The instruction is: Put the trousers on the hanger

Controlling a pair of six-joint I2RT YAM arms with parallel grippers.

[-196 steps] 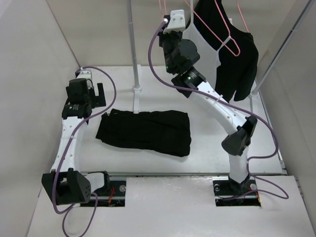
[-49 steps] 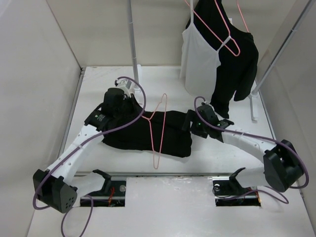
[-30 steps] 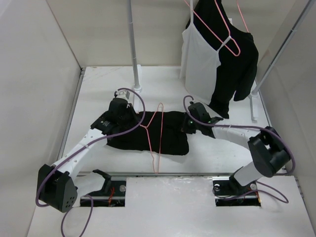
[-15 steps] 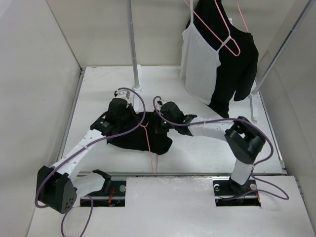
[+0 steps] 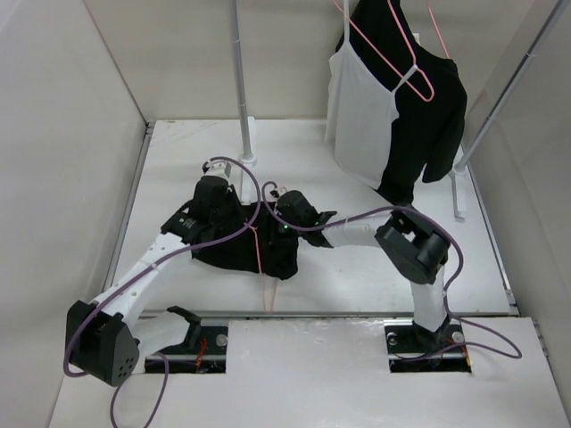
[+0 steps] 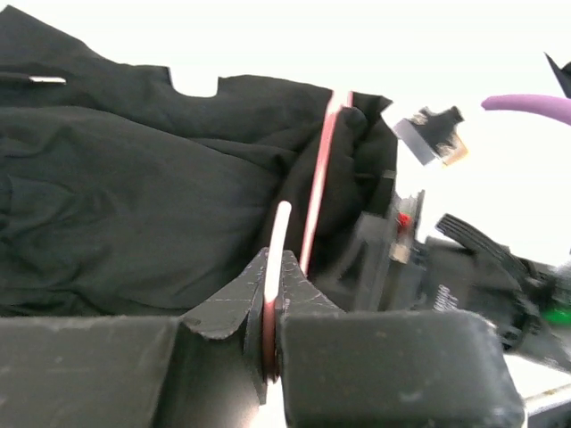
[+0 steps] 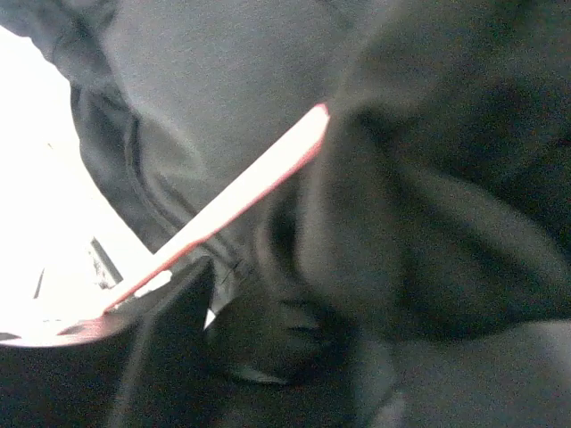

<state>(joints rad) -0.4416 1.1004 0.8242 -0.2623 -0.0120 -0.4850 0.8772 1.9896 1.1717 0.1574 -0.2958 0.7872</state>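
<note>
One pair of black trousers (image 5: 223, 251) lies bunched at the middle of a white table (image 5: 178, 152), with one pink wire hanger (image 5: 260, 245) lying across them. Two robot arms meet there. The left gripper (image 6: 270, 294) is clamped tight on the hanger's wire. The right gripper (image 5: 284, 218) is buried in the trousers' right edge, and whether its jaws are parted cannot be told. At back right hang two garments, one white camisole (image 5: 357, 116) and one black top (image 5: 433, 116), with a second pink hanger (image 5: 412, 67) against them.
</note>
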